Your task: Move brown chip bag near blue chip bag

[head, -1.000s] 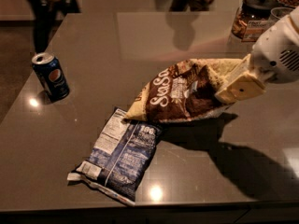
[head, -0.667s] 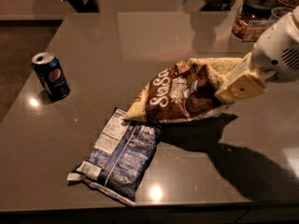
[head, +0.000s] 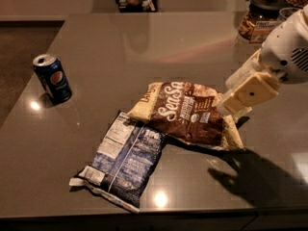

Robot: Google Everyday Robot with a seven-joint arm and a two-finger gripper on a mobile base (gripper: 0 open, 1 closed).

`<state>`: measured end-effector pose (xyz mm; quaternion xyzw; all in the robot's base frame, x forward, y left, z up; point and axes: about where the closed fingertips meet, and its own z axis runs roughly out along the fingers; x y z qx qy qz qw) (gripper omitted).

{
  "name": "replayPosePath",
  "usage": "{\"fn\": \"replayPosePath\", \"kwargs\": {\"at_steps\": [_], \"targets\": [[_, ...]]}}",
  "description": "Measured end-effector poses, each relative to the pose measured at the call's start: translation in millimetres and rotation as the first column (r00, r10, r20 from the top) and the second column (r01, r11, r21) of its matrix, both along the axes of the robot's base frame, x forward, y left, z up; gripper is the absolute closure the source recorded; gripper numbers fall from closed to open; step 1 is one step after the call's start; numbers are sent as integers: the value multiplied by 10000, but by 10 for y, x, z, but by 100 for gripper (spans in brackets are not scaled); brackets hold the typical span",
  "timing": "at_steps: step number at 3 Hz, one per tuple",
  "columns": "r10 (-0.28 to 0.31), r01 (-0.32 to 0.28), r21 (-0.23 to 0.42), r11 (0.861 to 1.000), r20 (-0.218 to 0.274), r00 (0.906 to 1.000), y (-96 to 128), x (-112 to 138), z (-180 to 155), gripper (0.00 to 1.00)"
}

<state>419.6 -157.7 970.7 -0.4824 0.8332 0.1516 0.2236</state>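
The brown chip bag [head: 187,112], dark brown with cream ends and white script, lies near the table's middle. Its left cream end touches the upper right corner of the blue chip bag [head: 126,160], which lies flat at the front with its white label panel up. My gripper [head: 235,106], with cream pads on a white arm, comes in from the right and is open above the brown bag's right end.
A blue soda can [head: 53,78] stands at the left on the grey table [head: 144,47]. A jar of nuts [head: 262,18] stands at the back right. The table's front edge runs close below the blue bag.
My gripper has opened and let go of the brown bag. The bag was held up at a tilt and now lies lower and flatter beside the blue bag.
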Motion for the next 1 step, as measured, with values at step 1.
{"fn": "replayPosePath", "kwargs": {"at_steps": [1], "targets": [[-3, 3, -13, 10000, 64, 10000, 9, -7, 22, 0]]}}
